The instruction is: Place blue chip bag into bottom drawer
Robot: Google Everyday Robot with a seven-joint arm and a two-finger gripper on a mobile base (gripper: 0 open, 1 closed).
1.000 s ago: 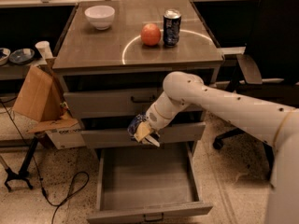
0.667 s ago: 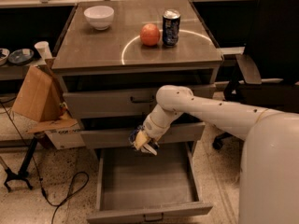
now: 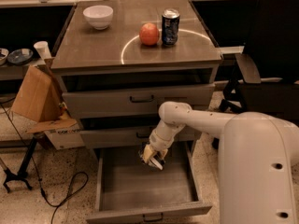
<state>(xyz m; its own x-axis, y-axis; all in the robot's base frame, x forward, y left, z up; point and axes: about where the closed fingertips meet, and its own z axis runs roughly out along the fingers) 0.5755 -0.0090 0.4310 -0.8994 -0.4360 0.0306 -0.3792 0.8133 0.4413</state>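
Obs., camera view. Gripper (image 3: 153,157) now sits lower than a second ago. Then it was level with the middle drawer (image 3: 112,137) front; at 0.7 s ago it was at that drawer's lower edge. It is now below it, over the rear part of the open bottom drawer (image 3: 140,213).

The white elbow (image 3: 172,115) has dropped as well, from the top drawer (image 3: 107,102) front to the gap beneath it. More of the robot's white body (image 3: 259,171) fills the right side of the view than before.

Grasp: fingers are clamped on the blue chip bag (image 3: 156,162), which shows as a dark crumpled patch with a pale edge at the tip. The bag is off the drawer floor, inside the drawer's outline, left of centre and toward the back. It has not been released.

Bottom drawer is pulled fully out, as before.

Cabinet top (image 3: 93,48) is unchanged:
- white bowl (image 3: 98,16) at rear left
- apple (image 3: 149,33) just beside the blue soda can (image 3: 170,27)

Cardboard box (image 3: 35,97) stands left of the cabinet, black chair (image 3: 268,55) to the right.
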